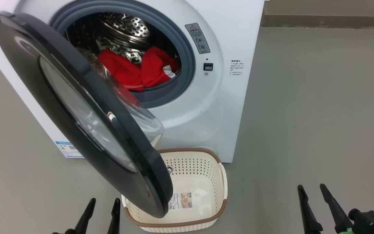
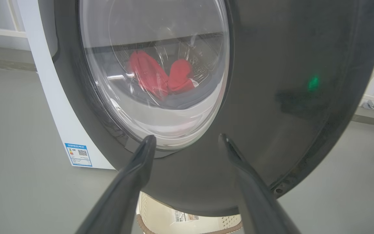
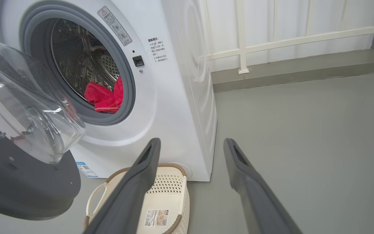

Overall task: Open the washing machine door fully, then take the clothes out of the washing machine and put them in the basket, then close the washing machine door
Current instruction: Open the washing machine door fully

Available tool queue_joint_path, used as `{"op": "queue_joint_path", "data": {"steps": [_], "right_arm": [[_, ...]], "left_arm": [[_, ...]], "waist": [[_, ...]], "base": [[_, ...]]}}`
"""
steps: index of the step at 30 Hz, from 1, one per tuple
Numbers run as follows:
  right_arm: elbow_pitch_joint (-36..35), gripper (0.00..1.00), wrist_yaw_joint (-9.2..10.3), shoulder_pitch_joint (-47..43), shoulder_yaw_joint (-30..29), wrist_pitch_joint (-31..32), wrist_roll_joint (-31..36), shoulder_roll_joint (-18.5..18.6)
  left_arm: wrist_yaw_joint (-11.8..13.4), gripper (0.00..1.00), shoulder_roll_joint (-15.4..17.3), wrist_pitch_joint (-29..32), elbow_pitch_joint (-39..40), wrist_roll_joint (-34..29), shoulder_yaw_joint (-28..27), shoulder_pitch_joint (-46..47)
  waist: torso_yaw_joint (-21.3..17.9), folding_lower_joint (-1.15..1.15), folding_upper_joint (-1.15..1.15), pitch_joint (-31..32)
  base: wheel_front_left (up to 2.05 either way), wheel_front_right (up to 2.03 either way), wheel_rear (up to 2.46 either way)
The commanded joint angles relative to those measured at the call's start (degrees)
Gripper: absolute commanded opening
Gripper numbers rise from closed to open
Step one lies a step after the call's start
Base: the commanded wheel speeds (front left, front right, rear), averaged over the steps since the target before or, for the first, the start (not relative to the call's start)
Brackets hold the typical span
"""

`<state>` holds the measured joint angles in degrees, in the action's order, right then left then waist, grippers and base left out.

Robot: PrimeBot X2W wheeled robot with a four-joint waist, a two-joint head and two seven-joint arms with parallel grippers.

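Observation:
The white washing machine (image 1: 226, 48) stands ahead with its black-rimmed door (image 1: 76, 110) swung partly open toward me. Red clothes (image 1: 135, 70) lie in the steel drum, and the clothes (image 3: 104, 96) show again in the right wrist view. The cream basket (image 1: 219, 182) sits on the floor below the opening, partly under the door's edge, with nothing in it. My left gripper (image 1: 104, 201) is open at the lower left, just short of the door's outer face (image 2: 287, 81). My right gripper (image 1: 310, 188) is open at the lower right, over bare floor. Neither holds anything.
Grey floor (image 1: 320, 113) stretches to the right of the machine. A white railing (image 3: 271, 42) and a grey curb (image 3: 287, 70) run along the wall behind it. The door's clear glass bowl (image 3: 21, 107) bulges toward the drum.

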<state>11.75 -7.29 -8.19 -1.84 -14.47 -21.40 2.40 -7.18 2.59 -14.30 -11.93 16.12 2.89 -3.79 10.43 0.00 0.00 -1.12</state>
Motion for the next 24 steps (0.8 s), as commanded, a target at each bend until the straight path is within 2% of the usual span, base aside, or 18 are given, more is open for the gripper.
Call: {"op": "queue_joint_path", "data": {"steps": [1, 2, 3, 4, 13, 18, 24], "right_arm": [[-2.1, 0.98, -0.20, 2.3, 2.2, -0.5, -0.8, 0.6], [-2.8, 0.37, -0.20, 3.0, 2.9, -0.5, -1.6, 0.5], [-3.1, 0.14, -0.20, 3.3, 3.1, -0.5, -2.0, 0.5], [-3.4, 0.00, -0.20, 3.6, 3.4, -0.5, -2.5, 0.5], [-5.5, 0.00, -0.20, 9.1, 8.0, -0.5, -8.7, 0.6], [-5.9, 0.00, -0.20, 14.6, 13.5, -0.5, -16.1, 1.5], [-4.7, 0.00, -0.20, 21.4, 22.6, -0.5, -26.3, 4.3]], "left_arm": [[-0.3, 1.00, 0.3, -0.7, 1.3, 0.0, -1.8, 1.1], [-0.3, 1.00, 0.3, -0.7, 1.2, 0.0, -1.6, 1.0], [-0.3, 1.00, 0.3, -0.7, 1.2, 0.0, -1.5, 1.0], [-0.3, 1.00, 0.3, -0.7, 1.2, 0.1, -1.4, 1.0], [-0.3, 1.00, 0.3, -0.7, 1.6, 0.4, -0.8, 0.7], [-0.3, 1.00, 0.3, -0.7, 1.7, 0.7, -0.6, 0.7], [-0.3, 1.00, 0.3, -0.7, 1.9, 1.0, 0.0, 0.4]], "waist": [[0.2, 0.00, 0.00, 0.1], [0.5, 0.00, 0.00, 0.3], [0.7, 0.00, 0.00, 0.4], [0.8, 0.00, 0.00, 0.5], [2.3, 0.00, 0.00, 0.7], [3.3, 0.00, 0.00, 0.4], [4.5, 0.00, 0.00, 0.4]], "base": [[0.00, 0.00, 0.00], [0.00, 0.00, 0.00], [0.00, 0.00, 0.00], [0.00, 0.00, 0.00], [0.00, 0.00, 0.00], [0.00, 0.00, 0.00], [0.00, 0.00, 0.00]]}}
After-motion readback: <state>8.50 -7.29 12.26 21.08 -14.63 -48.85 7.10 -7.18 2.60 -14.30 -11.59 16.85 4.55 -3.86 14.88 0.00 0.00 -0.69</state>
